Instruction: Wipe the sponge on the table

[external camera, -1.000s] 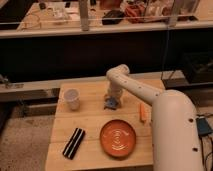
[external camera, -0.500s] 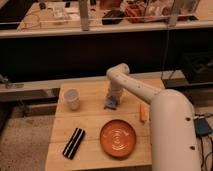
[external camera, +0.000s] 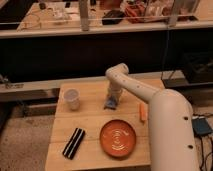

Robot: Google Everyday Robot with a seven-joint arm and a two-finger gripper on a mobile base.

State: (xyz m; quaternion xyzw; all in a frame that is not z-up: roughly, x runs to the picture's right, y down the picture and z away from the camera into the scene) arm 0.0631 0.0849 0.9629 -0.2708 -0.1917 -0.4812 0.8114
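On the small pale wooden plank table (external camera: 95, 125), at twelve o'clock from the round orange plate (external camera: 119, 138), my gripper (external camera: 112, 99) rests down on the small flat blue-grey sponge (external camera: 110, 105) — pad directly beneath it, touching; clamped or not, I cannot tell.

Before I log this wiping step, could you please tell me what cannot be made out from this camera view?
Camera view only:
1. Sponge: largely covered by the end effector, which is right over it at the table's rear middle.
2. Table's front right corner: hidden behind the robot's white arm.
3. Cup: contents hidden by its own wall.
4. Workbench clutter: too far off to identify.
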